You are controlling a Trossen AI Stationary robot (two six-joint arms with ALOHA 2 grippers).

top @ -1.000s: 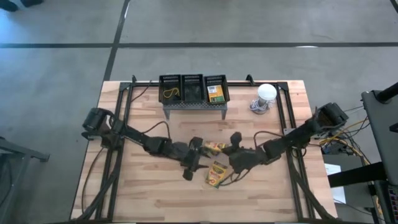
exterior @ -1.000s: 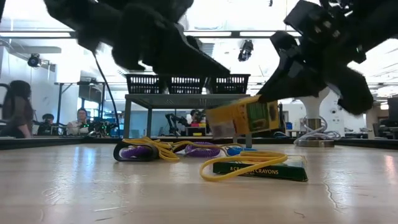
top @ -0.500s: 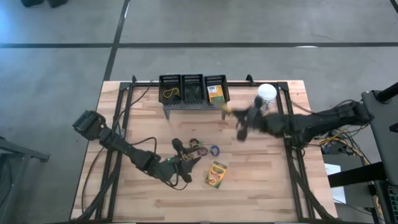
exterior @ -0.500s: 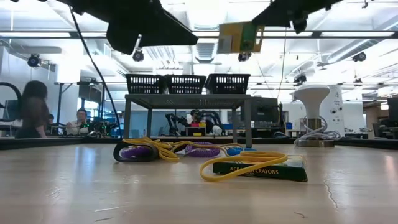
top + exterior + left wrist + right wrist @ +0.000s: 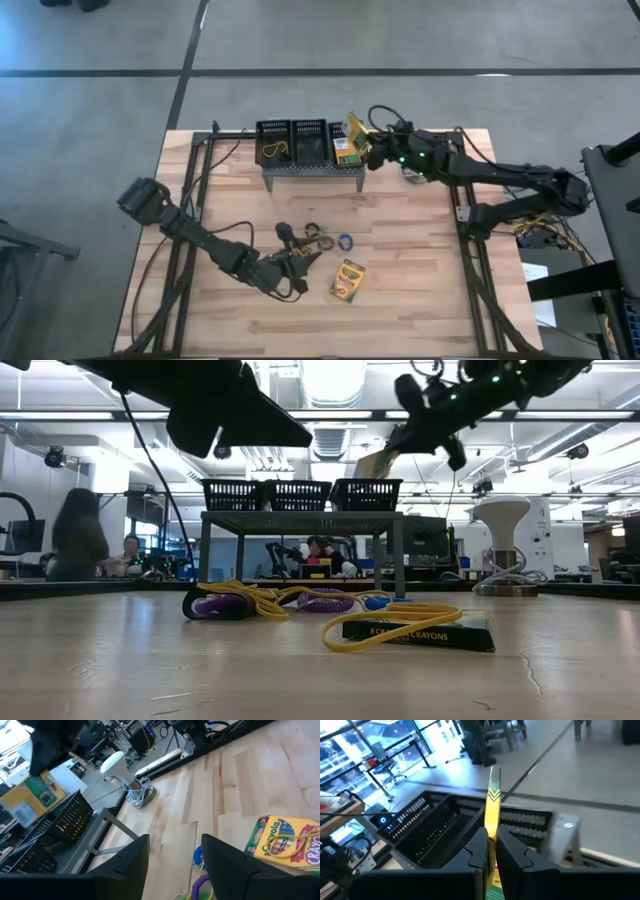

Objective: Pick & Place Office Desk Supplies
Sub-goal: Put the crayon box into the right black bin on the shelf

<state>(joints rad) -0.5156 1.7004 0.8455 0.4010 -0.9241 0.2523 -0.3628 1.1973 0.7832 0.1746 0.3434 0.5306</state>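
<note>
Since the earlier frame the right gripper (image 5: 368, 140) has been carrying a crayon box (image 5: 356, 130) from mid-table to the back edge; it is now pinching it edge-up above the rightmost black basket (image 5: 347, 143). The left gripper (image 5: 293, 262), fingers spread and empty, is hovering over the middle of the table beside the rubber bands (image 5: 318, 239) and second crayon box (image 5: 348, 280).

Both arms are dark, near-black, built of slim tubes joined by bulkier rounded joints. The left arm (image 5: 205, 240) carries a thin black cable looping along its forearm. The right arm (image 5: 500, 180) shows small green lights glowing near its wrist, and loose coloured wires bunch at about three o'clock by its base. Each gripper's fingers (image 5: 225, 860) are matte black, flat and blunt-ended.
</note>
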